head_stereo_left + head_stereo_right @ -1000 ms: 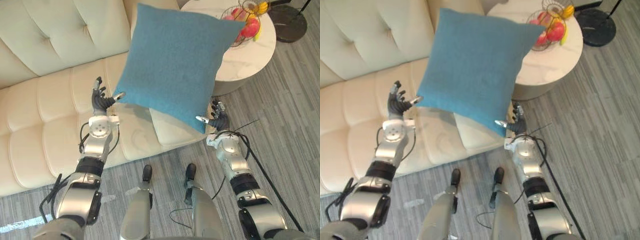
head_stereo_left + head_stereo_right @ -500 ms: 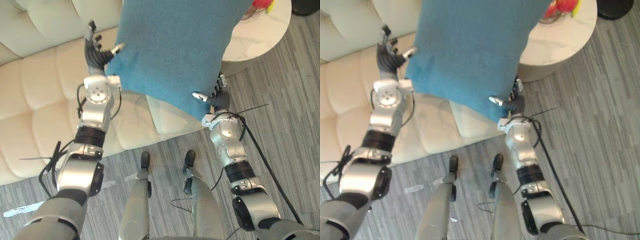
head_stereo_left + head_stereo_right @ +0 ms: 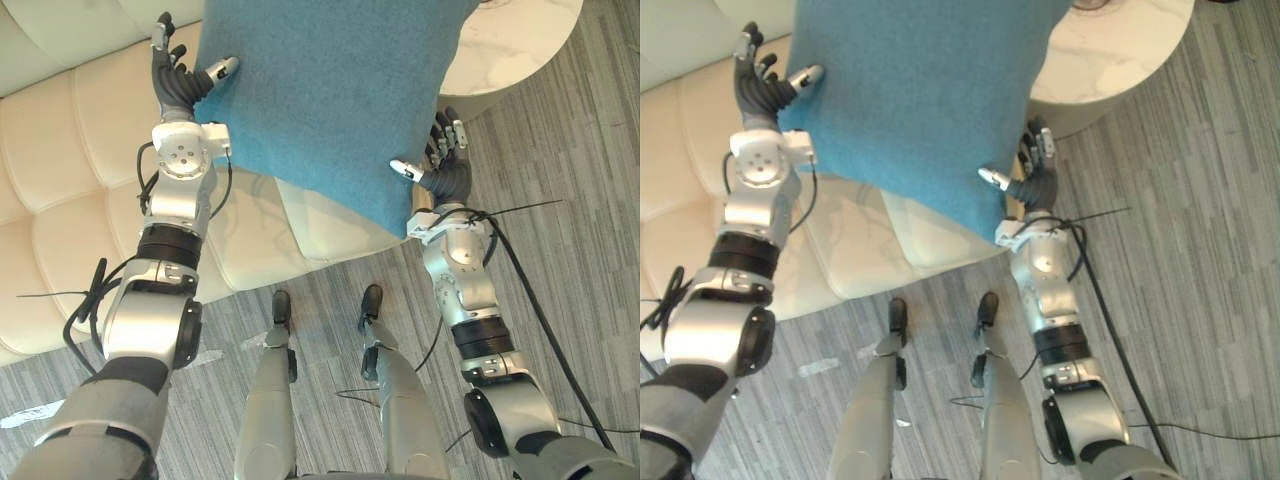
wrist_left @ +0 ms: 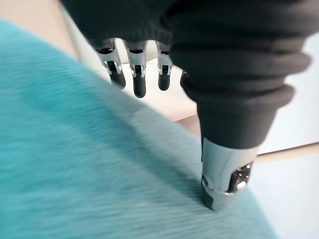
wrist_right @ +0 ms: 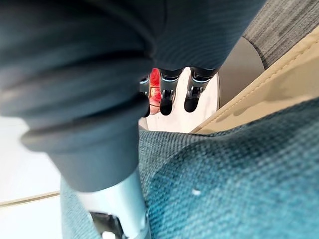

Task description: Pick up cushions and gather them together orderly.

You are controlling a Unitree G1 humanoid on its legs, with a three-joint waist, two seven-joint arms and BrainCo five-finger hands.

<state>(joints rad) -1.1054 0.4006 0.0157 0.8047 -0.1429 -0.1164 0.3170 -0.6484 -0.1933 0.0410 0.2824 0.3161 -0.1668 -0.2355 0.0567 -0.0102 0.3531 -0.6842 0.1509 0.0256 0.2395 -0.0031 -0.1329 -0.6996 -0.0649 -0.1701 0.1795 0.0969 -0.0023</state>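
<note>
A large teal cushion (image 3: 330, 90) hangs in the air above the sofa's front edge, held between my two hands. My left hand (image 3: 180, 90) presses its left edge, fingers straight beside the cloth and thumb (image 4: 224, 174) lying on the teal face (image 4: 75, 174). At the cushion's lower right corner my right hand (image 3: 445, 175) does the same, open, with its thumb on the fabric (image 5: 239, 184). Partly hidden under the teal cushion, a cream cushion (image 3: 330, 225) lies flat on the seat.
The cream tufted sofa (image 3: 60, 200) fills the left side. A round white side table (image 3: 510, 40) stands at the upper right, with red fruit (image 5: 155, 79) on it. Grey striped carpet (image 3: 580, 200) covers the floor to the right.
Both hands have moved level with the teal cushion, which now stands nearer the camera, covering the table's fruit basket. The camera has also shifted.
</note>
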